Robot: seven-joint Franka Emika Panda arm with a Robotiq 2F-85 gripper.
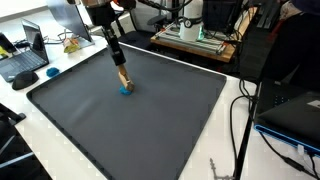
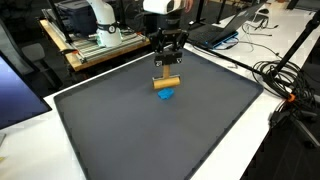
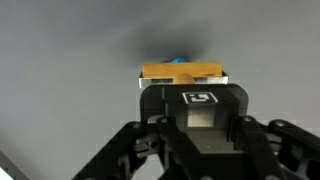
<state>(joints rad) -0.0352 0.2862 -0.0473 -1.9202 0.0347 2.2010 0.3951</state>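
Wrist view: black gripper [image 3: 181,90] clamps a tan wooden roller [image 3: 180,73] level, holding it above a small blue piece [image 3: 178,59].

Even bright room light; wrist view blurred.

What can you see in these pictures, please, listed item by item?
tan wooden roller: one, tan, between the gripper's fingers, directly above the blue piece
small blue piece: one, blue, on the mat under the roller; contact with the roller unclear
dark grey mat: one, dark grey, covering most of the table
white table: one, white, beneath the mat
open laptops: two, black, on the table beside the mat
cables: several, black, off the mat's edge
Robotiq gripper: one, black, closed on the roller
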